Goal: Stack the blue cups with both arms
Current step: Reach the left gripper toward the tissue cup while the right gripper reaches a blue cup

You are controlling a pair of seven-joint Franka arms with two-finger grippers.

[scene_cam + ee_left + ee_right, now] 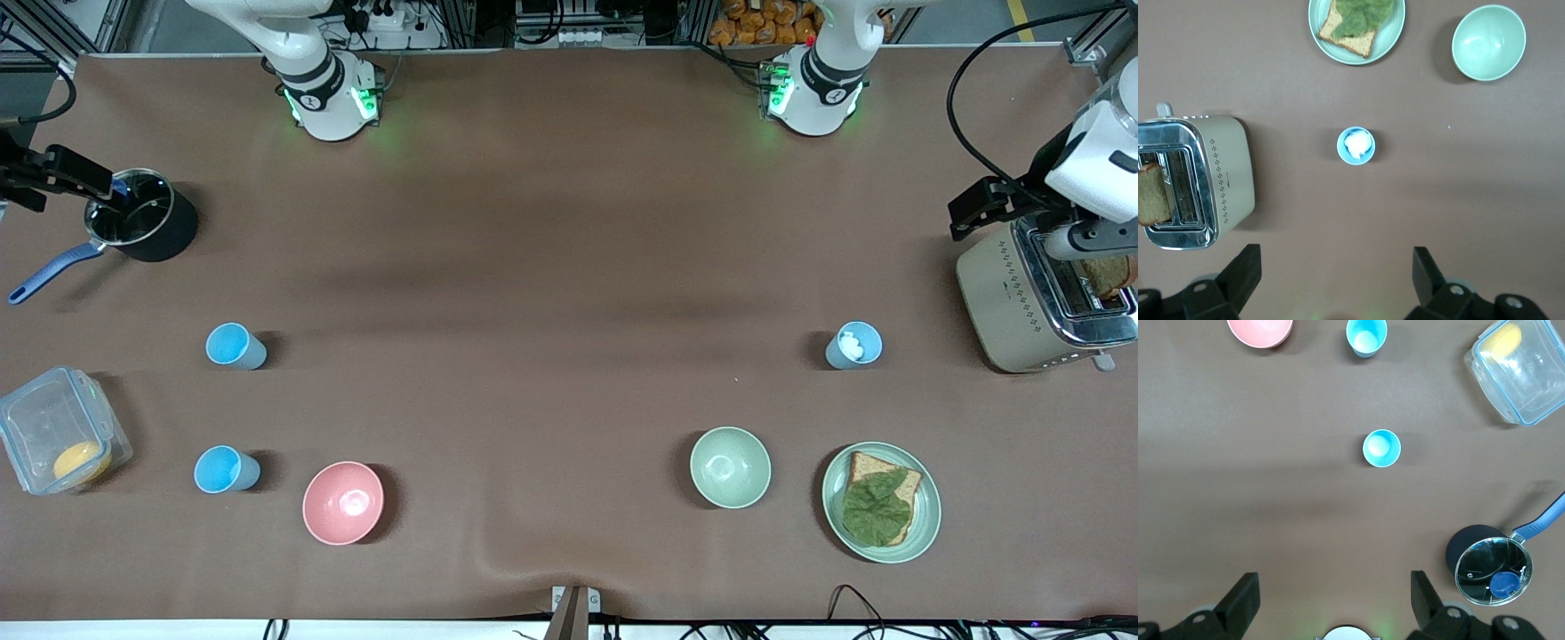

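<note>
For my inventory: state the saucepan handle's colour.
Blue saucepan handle, clearest in the front view.

Front camera looks down on the table (569, 267); 2 wrist cameras look straight down.

A black saucepan (142, 227) with a blue handle is located at the right arm's end of the table. A clear lidded container (60, 442) holding a yellow item is positioned nearer the front camera. A pink bowl (343, 502) and a pale green bowl (730, 468) are set upright, well apart. Bread topped with a leaf is carried on a green plate (927, 511). A slice is seated in the toaster (1013, 307).
</note>
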